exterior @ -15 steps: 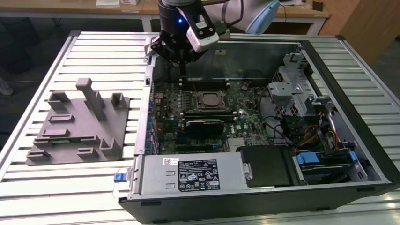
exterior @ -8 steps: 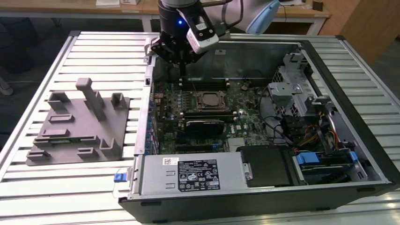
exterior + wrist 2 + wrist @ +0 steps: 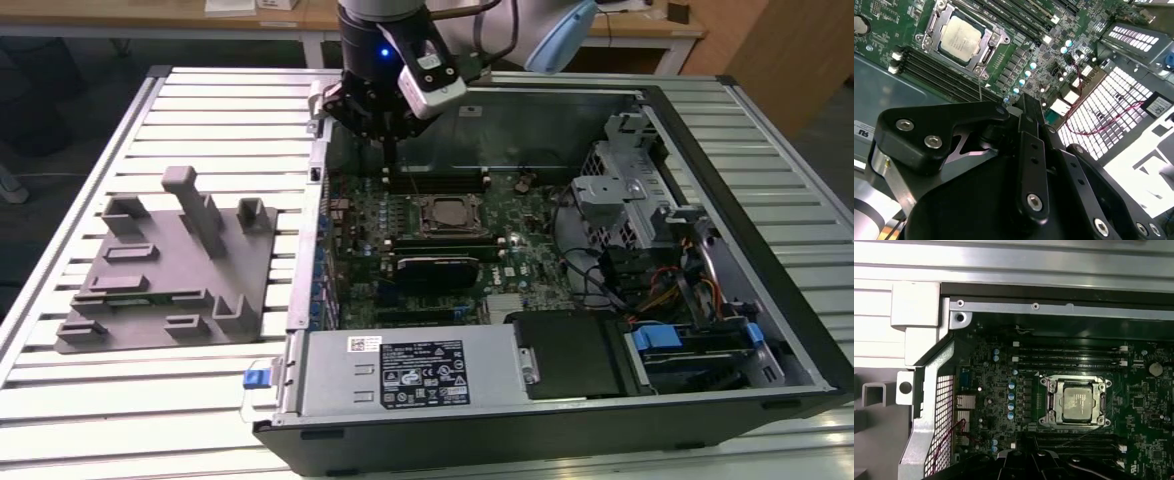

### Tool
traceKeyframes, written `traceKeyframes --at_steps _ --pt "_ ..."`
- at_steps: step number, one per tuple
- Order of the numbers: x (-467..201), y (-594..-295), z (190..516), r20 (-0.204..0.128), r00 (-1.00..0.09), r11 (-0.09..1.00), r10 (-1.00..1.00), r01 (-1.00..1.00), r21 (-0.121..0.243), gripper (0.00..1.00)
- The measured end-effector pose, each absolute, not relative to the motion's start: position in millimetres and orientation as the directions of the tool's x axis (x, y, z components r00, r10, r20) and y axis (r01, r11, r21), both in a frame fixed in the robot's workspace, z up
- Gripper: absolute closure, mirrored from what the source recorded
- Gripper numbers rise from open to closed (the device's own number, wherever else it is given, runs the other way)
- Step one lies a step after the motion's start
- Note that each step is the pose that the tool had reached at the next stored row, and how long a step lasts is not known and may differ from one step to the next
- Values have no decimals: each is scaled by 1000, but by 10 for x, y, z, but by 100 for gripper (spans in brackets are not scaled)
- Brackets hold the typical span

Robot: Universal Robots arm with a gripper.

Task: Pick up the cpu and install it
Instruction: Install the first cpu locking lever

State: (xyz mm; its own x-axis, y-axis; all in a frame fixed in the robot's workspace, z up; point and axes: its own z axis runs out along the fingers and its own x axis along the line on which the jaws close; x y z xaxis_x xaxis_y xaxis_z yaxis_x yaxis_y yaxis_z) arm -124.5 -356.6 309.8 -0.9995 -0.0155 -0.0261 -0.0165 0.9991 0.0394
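Silver cpu already sits square in its socket, so we keep our hand, shut and empty, steady above it.

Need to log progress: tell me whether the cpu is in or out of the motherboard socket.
In. The cpu lies flat inside the socket frame in both wrist views, apart from the gripper.

Single arm reaching straight down, wrist vertical, black hand hanging low — fingers pressed together, empty
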Motion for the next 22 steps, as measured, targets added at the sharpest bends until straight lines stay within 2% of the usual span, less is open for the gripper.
traceKeyframes --at_steps 22 --pt "-1245 -3495 2950 -27 -1000 999 -16 -17 39 89"
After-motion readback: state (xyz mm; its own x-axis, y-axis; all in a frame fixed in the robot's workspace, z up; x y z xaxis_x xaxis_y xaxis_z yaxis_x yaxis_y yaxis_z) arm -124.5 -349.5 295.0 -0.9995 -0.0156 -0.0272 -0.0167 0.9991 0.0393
